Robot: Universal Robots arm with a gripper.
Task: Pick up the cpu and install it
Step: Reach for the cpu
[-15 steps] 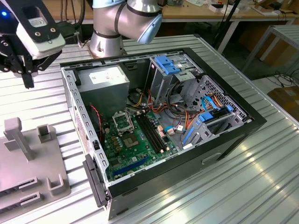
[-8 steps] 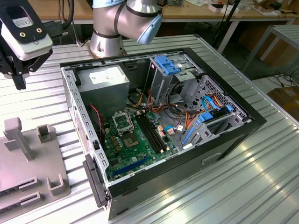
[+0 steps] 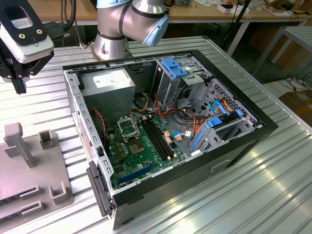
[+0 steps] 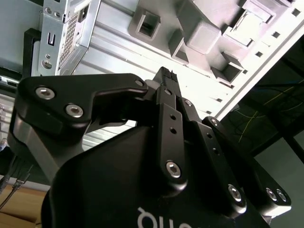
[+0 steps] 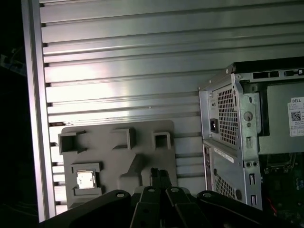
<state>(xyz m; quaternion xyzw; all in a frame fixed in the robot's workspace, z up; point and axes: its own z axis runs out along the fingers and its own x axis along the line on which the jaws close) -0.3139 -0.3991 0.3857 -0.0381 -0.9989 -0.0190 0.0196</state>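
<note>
The cpu point(image 5: 86, 179) lies in a square pocket of the grey fixture plate point(image 5: 142, 138) on the ribbed worktop point(image 5: 118, 57), beside the open computer case point(image 5: 229, 124). The claw point(image 5: 159, 172) hangs above that plate, clenched on nothing, well apart from the cpu.

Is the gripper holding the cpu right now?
No, in the first wrist view the cpu lies in a pocket of the grey holder plate, apart from the gripper.

The ribbed silver metal desk point(image 3: 273, 185) gleams smooth; the flat grey plastic holder point(image 5: 118, 161) looks matt; the small square cpu point(image 5: 86, 179) has a shiny metal top.
</note>
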